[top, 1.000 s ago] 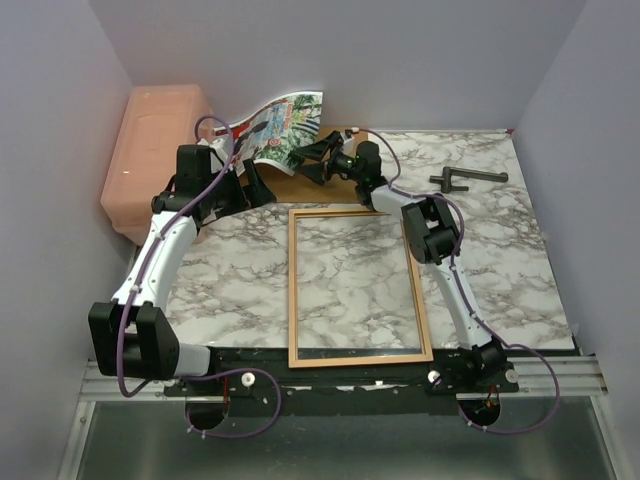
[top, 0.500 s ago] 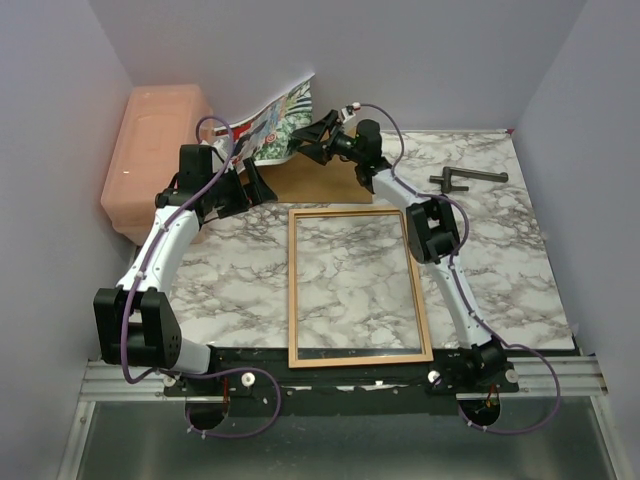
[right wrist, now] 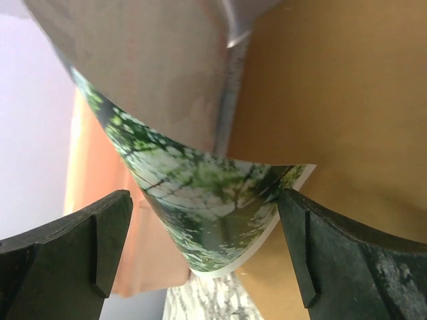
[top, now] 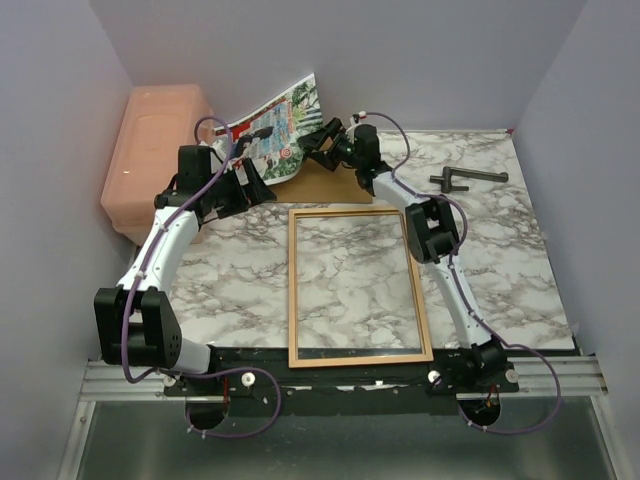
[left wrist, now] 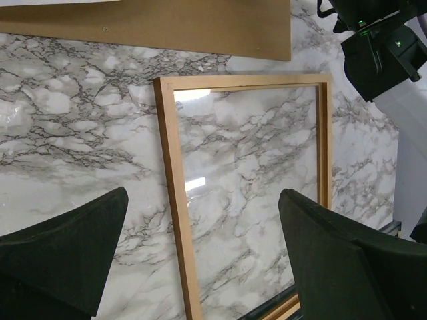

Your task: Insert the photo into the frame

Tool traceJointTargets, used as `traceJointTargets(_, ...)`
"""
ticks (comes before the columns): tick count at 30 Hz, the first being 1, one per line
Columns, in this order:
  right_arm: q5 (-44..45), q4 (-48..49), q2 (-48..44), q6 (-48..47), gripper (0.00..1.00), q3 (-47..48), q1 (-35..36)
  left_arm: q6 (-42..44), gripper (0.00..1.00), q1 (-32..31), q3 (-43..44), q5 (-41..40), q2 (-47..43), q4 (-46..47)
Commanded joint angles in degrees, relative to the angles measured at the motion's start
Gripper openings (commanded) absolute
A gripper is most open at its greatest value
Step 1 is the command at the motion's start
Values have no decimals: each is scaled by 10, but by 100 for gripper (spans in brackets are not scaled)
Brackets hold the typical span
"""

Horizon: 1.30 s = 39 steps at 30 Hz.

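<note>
The photo [top: 272, 125] is curled and stands up against the back wall, over the brown backing board [top: 325, 183]. The frame [top: 292, 290] lies flat on the marble table, with only marble showing inside it. My right gripper [top: 323, 141] is open at the photo's right edge. In the right wrist view the photo's green foliage corner [right wrist: 207, 200] hangs between the wide-apart fingers [right wrist: 205, 195]. My left gripper [top: 250, 182] is open and empty below the photo's left end. Its wrist view [left wrist: 203, 193] looks down on the frame [left wrist: 171, 180] and the board [left wrist: 167, 27].
A pink plastic bin [top: 155, 150] stands at the back left against the wall. A dark metal tool [top: 468, 178] lies at the back right. Walls close in on three sides.
The right gripper moved back along the photo's edge. The photo curled more and shifted left, standing steeper against the wall. The left arm barely moved.
</note>
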Motion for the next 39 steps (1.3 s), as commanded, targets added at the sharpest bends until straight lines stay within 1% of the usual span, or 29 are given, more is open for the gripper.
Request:
traceJointTargets(1, 88, -41, -33, -34, 100, -29, 0, 7, 99, 7, -14, 7, -12, 8)
traceJointTargets(6, 61, -54, 46, 40, 98, 91, 1, 8, 98, 9, -21, 7, -14, 9)
traceJointTargets(7, 53, -47, 56, 57, 96, 98, 3, 8, 99, 10, -22, 7, -15, 10)
traceJointTargets(9, 50, -20, 56, 77, 94, 80, 8, 9, 98, 11, -25, 8, -16, 10)
traceJointTargets(13, 47, -11, 55, 74, 89, 65, 26, 9, 99, 13, -33, 9, -19, 12)
traceJointTargets(18, 29, 7, 54, 90, 68, 57, 35, 16, 98, 14, -40, 6, -23, 7)
traceJointTargets(20, 19, 21, 37, 95, 62, 32, 35, 17, 99, 15, -44, 6, -27, 8)
traceJointTargets(25, -3, 42, -46, 74, 58, -66, 35, 18, 99, 16, -53, 9, -35, 5)
traceJointTargets(32, -19, 63, -169, 51, 47, -204, 34, 17, 99, 16, -68, 14, -63, 0)
traceJointTargets(37, -37, 67, -237, 54, 45, -283, 34, 16, 99, 16, -80, 20, -90, -11)
traceJointTargets(39, -46, 67, -274, 57, 45, -329, 34, 13, 99, 16, -86, 22, -103, -14)
